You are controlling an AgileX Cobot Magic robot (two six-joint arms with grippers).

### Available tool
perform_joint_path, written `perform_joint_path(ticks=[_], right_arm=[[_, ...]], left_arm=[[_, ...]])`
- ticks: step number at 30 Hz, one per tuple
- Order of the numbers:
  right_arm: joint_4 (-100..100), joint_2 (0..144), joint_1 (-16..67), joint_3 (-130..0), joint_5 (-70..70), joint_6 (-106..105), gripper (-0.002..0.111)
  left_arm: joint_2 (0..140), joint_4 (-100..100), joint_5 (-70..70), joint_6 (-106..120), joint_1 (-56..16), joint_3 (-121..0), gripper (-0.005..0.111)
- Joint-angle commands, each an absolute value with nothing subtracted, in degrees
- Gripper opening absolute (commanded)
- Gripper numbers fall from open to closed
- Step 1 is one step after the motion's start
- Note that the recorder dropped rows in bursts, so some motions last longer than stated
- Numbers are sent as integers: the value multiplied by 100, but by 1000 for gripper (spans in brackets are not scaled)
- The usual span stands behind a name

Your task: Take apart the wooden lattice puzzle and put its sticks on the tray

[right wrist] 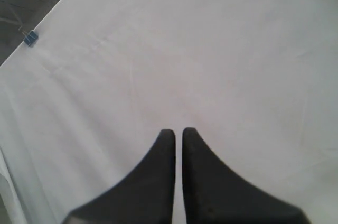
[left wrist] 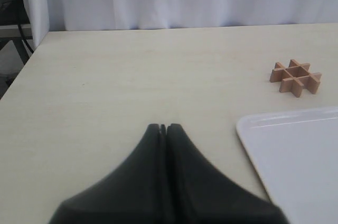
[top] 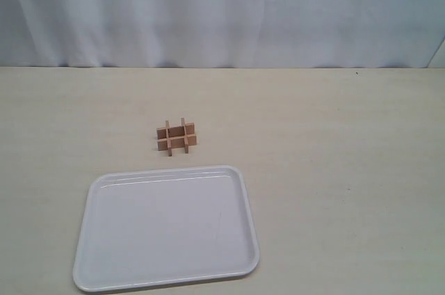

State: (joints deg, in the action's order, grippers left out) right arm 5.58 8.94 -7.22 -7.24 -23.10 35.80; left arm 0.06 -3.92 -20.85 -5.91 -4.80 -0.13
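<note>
The wooden lattice puzzle point(top: 176, 137) stands assembled as a small hash-shaped grid on the pale table, just beyond the far edge of the white tray point(top: 167, 229). The tray holds nothing, and no loose sticks show anywhere. In the left wrist view, my left gripper point(left wrist: 163, 127) is shut with nothing in it, well short of the puzzle point(left wrist: 296, 77) and beside the tray's corner point(left wrist: 296, 155). My right gripper point(right wrist: 178, 131) faces white cloth, its fingers nearly together with only a thin slit and nothing between them. Neither gripper appears in the exterior view.
A white curtain point(top: 222, 10) hangs behind the table's far edge. The table's side edge point(left wrist: 21, 71) and dark equipment beyond it show in the left wrist view. A small blue clip point(right wrist: 30, 38) sits on the cloth in the right wrist view.
</note>
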Motion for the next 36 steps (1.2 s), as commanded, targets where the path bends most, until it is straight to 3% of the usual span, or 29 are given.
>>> perform_joint_path(ticks=[1, 8, 14, 20, 26, 36], right_arm=[[-648, 2249, -718, -1787, -2174, 3593, 5], [-2244, 4880, -689, -3459, -1252, 3605, 5], [-3132, 7392, 15, -5293, 1260, 3281, 5], [-2799, 9120, 1025, -6975, 3377, 2086, 5], [-1002, 10455, 1714, -8325, 5332, 0, 5], [-358, 11044, 2632, -8500, 5325, -166, 5]], left_arm=[[0, -409, -2032, -587, -475, 0, 0], [0, -409, -2032, -587, -475, 0, 0], [0, -409, -2032, -587, -475, 0, 0], [0, -409, -2032, -587, -475, 0, 0], [0, -409, -2032, -587, -475, 0, 0], [0, -409, -2032, -587, -475, 0, 0]])
